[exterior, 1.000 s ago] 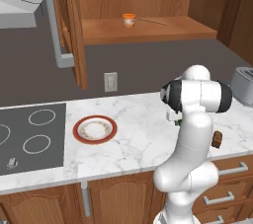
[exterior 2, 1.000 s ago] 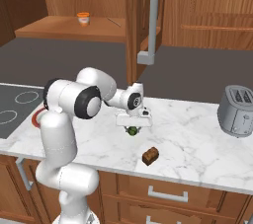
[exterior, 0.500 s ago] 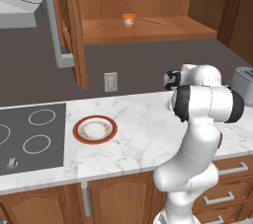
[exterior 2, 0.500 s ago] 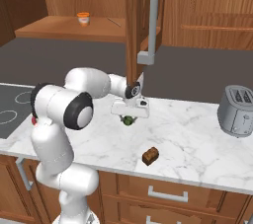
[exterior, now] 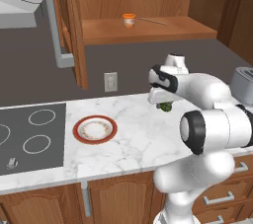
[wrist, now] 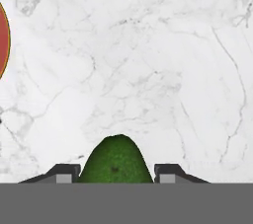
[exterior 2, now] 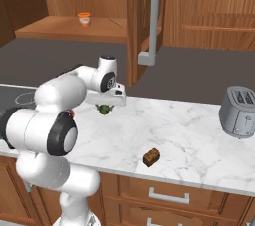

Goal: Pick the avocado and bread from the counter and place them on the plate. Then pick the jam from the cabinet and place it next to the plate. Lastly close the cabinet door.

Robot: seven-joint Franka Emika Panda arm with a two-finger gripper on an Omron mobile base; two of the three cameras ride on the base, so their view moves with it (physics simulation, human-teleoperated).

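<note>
The tool [wrist: 116, 172] pinches the avocado [wrist: 115, 161], which sits between its two dark tips in the hand view with marble counter [wrist: 148, 70] beneath and the plate's red rim at the left edge. In the left base view the tool [exterior: 164, 104] holds the avocado [exterior: 164, 106] just above the counter [exterior: 133, 139], to the right of the plate [exterior: 95, 129] and apart from it. The plate lies near the stovetop [exterior: 29, 136]. In the right base view the avocado [exterior 2: 104, 109] hangs under the tool [exterior 2: 104, 106] over the counter [exterior 2: 174, 130], and the bread [exterior 2: 151, 157] lies near the front edge, well apart from it. A toaster [exterior 2: 240, 112] stands at the right. The jam [exterior: 128, 20] stands on the shelf [exterior: 148, 29] of the cabinet, whose door [exterior: 69, 20] stands open.
</note>
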